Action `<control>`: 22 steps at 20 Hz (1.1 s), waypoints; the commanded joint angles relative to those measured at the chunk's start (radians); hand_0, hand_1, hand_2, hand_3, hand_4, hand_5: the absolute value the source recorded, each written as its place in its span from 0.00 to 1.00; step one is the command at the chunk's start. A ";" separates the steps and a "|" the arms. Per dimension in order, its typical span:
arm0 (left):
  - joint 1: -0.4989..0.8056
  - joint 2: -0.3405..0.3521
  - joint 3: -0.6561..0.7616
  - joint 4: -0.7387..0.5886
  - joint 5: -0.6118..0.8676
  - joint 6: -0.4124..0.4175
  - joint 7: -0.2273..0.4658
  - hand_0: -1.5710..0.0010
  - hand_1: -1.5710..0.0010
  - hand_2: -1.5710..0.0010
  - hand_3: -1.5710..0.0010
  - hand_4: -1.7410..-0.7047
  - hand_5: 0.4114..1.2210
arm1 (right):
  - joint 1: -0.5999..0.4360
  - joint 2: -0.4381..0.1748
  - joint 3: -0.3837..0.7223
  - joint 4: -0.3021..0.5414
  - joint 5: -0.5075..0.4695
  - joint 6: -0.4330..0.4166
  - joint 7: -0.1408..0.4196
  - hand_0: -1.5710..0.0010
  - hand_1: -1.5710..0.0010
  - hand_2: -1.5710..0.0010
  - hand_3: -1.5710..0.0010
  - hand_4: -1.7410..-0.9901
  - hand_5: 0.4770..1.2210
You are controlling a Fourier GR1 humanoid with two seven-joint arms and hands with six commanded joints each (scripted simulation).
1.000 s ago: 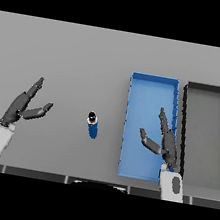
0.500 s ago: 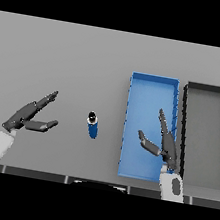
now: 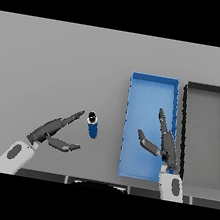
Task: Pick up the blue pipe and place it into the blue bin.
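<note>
You've got the blue pipe (image 3: 92, 125) standing upright on the grey bench (image 3: 59, 63) just left of centre, a short tube with its dark open end facing up. Your left hand (image 3: 52, 132) sits at the lower left, fingers (image 3: 72, 118) spread and straight, the longest fingertip just beside the pipe's dark end but not gripping it; the thumb reaches out lower, below the pipe. Nothing is clamped there. Over on the right, the blue bin (image 3: 154, 84) stands open, a long tray running up the frame, with a dark bin (image 3: 210, 90) right beside it at the far right edge. Your right hand (image 3: 162, 141) hovers over the lower part of the blue bin, fingers apart and relaxed, thumb out to the left, holding nothing. The pipe stands well left of the blue bin's wall, on bare bench.
</note>
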 commanded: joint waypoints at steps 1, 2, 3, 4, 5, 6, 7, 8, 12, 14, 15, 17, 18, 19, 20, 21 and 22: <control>-0.015 -0.015 -0.001 0.019 0.001 0.002 0.012 1.00 1.00 1.00 1.00 0.53 0.06 | -0.009 -0.004 -0.010 0.003 -0.008 0.001 0.017 1.00 1.00 1.00 1.00 0.68 0.19; -0.022 -0.033 -0.009 0.026 -0.008 0.009 0.015 1.00 1.00 1.00 1.00 0.53 0.07 | 0.000 -0.004 -0.006 0.006 -0.002 0.000 0.015 1.00 1.00 1.00 1.00 0.68 0.19; -0.039 -0.064 -0.018 0.064 -0.017 0.012 0.030 1.00 1.00 1.00 1.00 0.52 0.07 | 0.013 -0.001 -0.004 0.001 -0.003 0.001 0.006 1.00 1.00 1.00 1.00 0.68 0.20; -0.050 -0.092 -0.027 0.090 -0.019 0.012 0.039 1.00 1.00 1.00 1.00 0.52 0.07 | 0.018 -0.005 -0.004 -0.007 -0.001 0.001 0.003 1.00 1.00 1.00 1.00 0.68 0.20; -0.070 -0.112 -0.031 0.123 -0.023 0.007 0.047 1.00 1.00 1.00 1.00 0.53 0.07 | 0.013 -0.005 -0.008 -0.004 -0.006 0.001 0.003 1.00 1.00 1.00 1.00 0.68 0.19; -0.086 -0.132 -0.031 0.148 -0.021 0.002 0.035 1.00 1.00 1.00 1.00 0.53 0.07 | 0.022 -0.009 -0.007 -0.011 -0.007 0.006 -0.007 1.00 1.00 1.00 1.00 0.69 0.19; -0.090 -0.149 -0.038 0.159 -0.020 -0.002 0.027 1.00 1.00 1.00 1.00 0.53 0.07 | 0.020 -0.003 -0.003 -0.013 0.001 -0.002 0.001 1.00 1.00 1.00 1.00 0.70 0.18; -0.108 -0.169 -0.045 0.185 -0.029 -0.004 0.029 1.00 1.00 1.00 1.00 0.54 0.07 | 0.020 0.003 0.002 -0.007 0.011 -0.008 0.005 1.00 1.00 1.00 1.00 0.70 0.18; -0.171 -0.222 -0.066 0.278 -0.094 0.013 0.005 1.00 1.00 1.00 1.00 0.59 0.06 | 0.015 0.000 -0.004 -0.012 0.002 -0.005 0.009 1.00 1.00 1.00 1.00 0.72 0.17; -0.175 -0.257 -0.066 0.288 -0.062 -0.008 -0.028 1.00 1.00 1.00 1.00 0.55 0.10 | 0.021 -0.005 -0.008 -0.010 -0.004 0.000 0.011 1.00 1.00 1.00 1.00 0.72 0.18; -0.182 -0.273 -0.065 0.300 -0.057 -0.006 -0.027 1.00 1.00 1.00 1.00 0.53 0.13 | 0.021 -0.003 -0.013 -0.009 -0.012 0.001 0.009 1.00 1.00 1.00 1.00 0.71 0.17; -0.194 -0.289 -0.049 0.319 -0.043 -0.001 -0.046 1.00 1.00 0.97 1.00 0.48 0.18 | 0.010 -0.007 -0.020 -0.002 -0.015 0.000 0.013 1.00 1.00 1.00 1.00 0.72 0.17; -0.199 -0.306 -0.045 0.322 -0.031 0.002 -0.041 1.00 0.97 0.93 0.97 0.46 0.21 | 0.010 -0.011 -0.017 -0.007 -0.008 -0.001 0.015 1.00 1.00 1.00 1.00 0.73 0.17; -0.208 -0.323 -0.043 0.331 -0.028 0.011 -0.027 0.98 0.91 0.86 0.93 0.43 0.25 | 0.014 -0.005 -0.014 -0.006 -0.006 -0.003 0.019 1.00 1.00 1.00 1.00 0.73 0.17; -0.183 -0.327 -0.053 0.315 -0.035 0.024 -0.032 0.94 0.83 0.77 0.86 0.41 0.30 | 0.023 -0.002 -0.012 -0.008 -0.011 0.000 0.013 1.00 1.00 1.00 1.00 0.72 0.17; -0.179 -0.339 -0.048 0.321 -0.015 0.017 -0.029 0.82 0.71 0.66 0.69 0.39 0.44 | 0.028 -0.001 -0.015 -0.002 -0.015 0.001 0.010 1.00 1.00 1.00 1.00 0.72 0.17; -0.178 -0.348 -0.045 0.330 -0.011 0.021 -0.025 0.68 0.57 0.53 0.55 0.31 0.55 | 0.031 -0.004 -0.019 -0.004 -0.017 0.000 0.004 1.00 1.00 1.00 1.00 0.73 0.17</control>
